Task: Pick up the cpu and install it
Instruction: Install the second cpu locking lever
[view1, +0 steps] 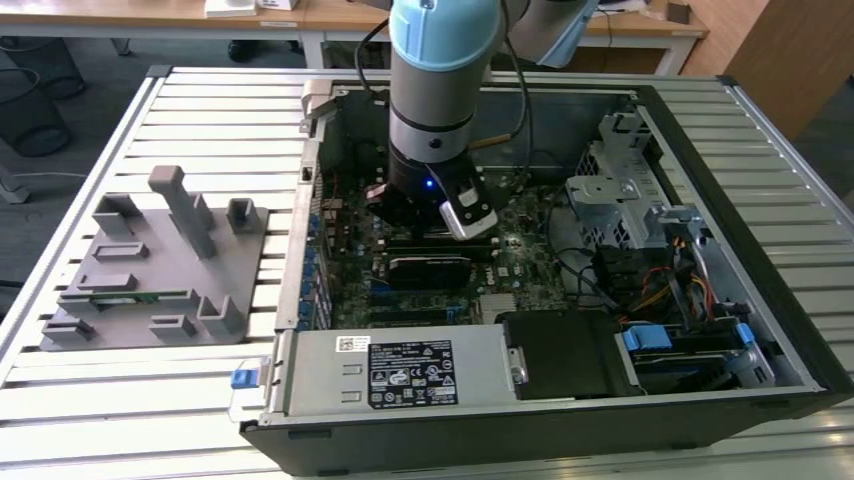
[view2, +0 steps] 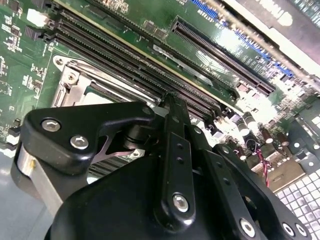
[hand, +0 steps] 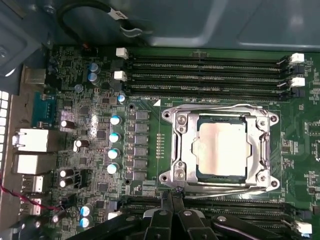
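The first wrist view shows the cpu (hand: 222, 148) seated flat in the socket (hand: 174, 150) on the motherboard (hand: 95, 125). Its top plate is seen as a pale, silvery, nearly square face with a faint pinkish sheen, framed by a dark rim, and it is enclosed by the shiny metal load frame held by screws at the corners. One cpu and one socket are counted. Four long memory slots (hand: 210, 75) are seen on one side of the socket, and further slots lie on the opposite side, partly covered by the gripper (hand: 172, 210). Being almost square, the chip has no clear long axis; its edges are aligned parallel with the socket frame and the memory slots, and its plate faces straight up toward the camera.

Nothing is held by the gripper; its black fingers are brought together, closed on nothing, just beside the socket edge. In the second wrist view the same closed fingers (view2: 172, 145) are seen over the slots next to the socket lever.

In the exterior view the arm (view1: 434, 100) is lowered into the open computer case (view1: 787, 330), which lies on a slatted table (view1: 134, 420). One grey parts fixture (view1: 160, 265) is placed on the exterior view's left.
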